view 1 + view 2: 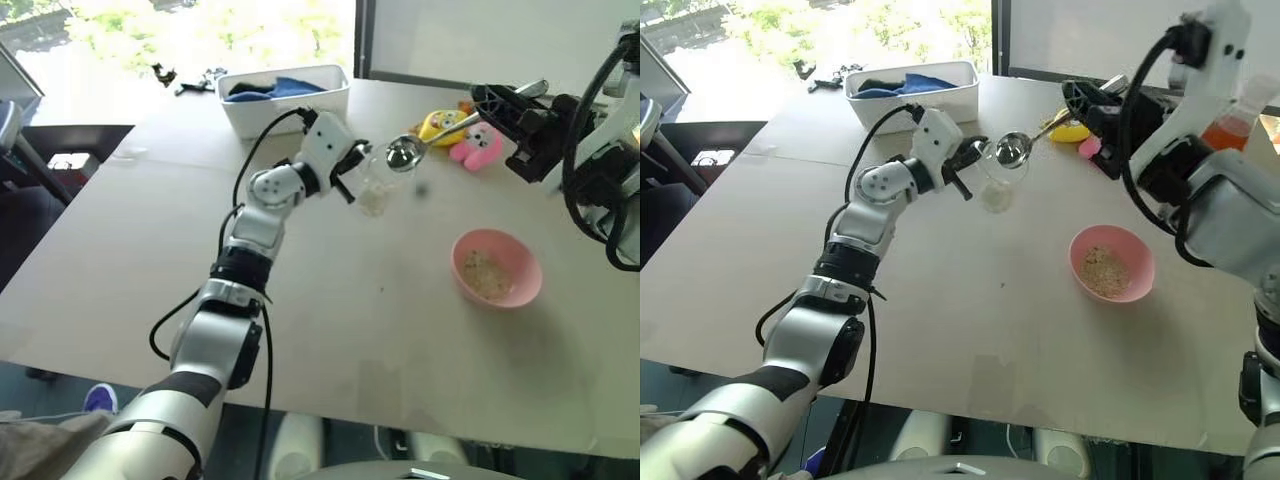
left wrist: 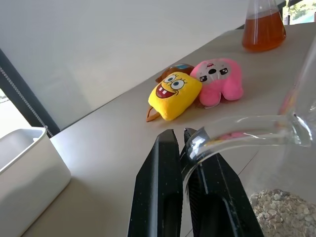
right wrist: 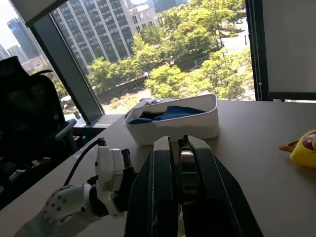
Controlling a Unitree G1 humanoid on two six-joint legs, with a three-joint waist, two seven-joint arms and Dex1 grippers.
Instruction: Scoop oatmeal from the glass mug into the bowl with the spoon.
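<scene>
Left eye view: left gripper [image 1: 352,176] clamps the glass mug [image 1: 374,186] by its handle, lifted far left of the bowl [image 1: 497,266], so the spoon [image 1: 425,143] can dip.
Left wrist view: oatmeal [image 2: 284,215] sits low in the mug.
Right wrist view: right gripper [image 3: 178,148] pinches the spoon handle.

The left arm [image 1: 262,215] is glossy white with silver joints and black cables behind its black-fingered left gripper [image 1: 352,180]

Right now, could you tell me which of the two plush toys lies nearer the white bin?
The yellow plush toy; the pink plush toy sits on its far side from the white bin.
</scene>
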